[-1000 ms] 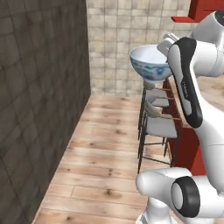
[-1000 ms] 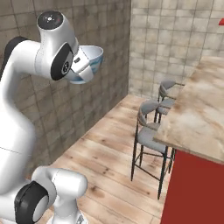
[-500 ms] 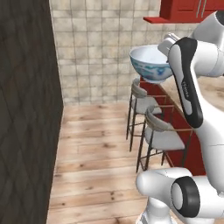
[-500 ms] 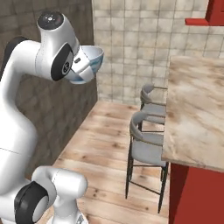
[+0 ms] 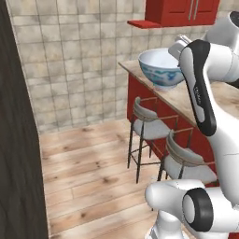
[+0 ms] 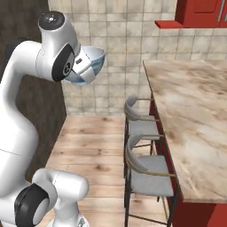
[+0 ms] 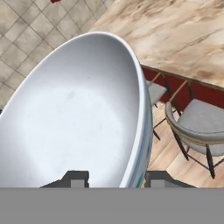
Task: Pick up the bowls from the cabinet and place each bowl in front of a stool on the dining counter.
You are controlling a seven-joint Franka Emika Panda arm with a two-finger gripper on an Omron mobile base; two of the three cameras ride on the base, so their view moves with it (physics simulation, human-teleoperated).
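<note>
So in the left base view we've got the white bowl with blue patterning (image 5: 161,70) held up high in the air at the end of the arm, round and deep, glossy inside, rim roughly level. Just behind and below it runs the desk (image 5: 186,98), a long slab of beige-brown veined marble on a plain red front. Below the bowl sit two stools (image 5: 151,126) with grey padded seats, curved backs and thin dark metal legs, on a plank wood floor (image 5: 88,163). Up and behind the bowl is the red cabinet (image 5: 184,11) with its little red shelf, on a tiled stone wall.

Right base view: same bowl (image 6: 91,64) tucked right at the arm's wrist, blue bands showing on the outside. The desk (image 6: 190,119) lies well off to the right and lower, with the stools (image 6: 146,168) lined up along its near edge.

Hand view: the claw (image 7: 116,178) is clamped on the bowl's rim (image 7: 140,131), one dark fingertip (image 7: 76,178) inside the smooth white hollow, the other outside the wall. Past the rim we see marble top and a grey stool seat (image 7: 203,120) below.
</note>
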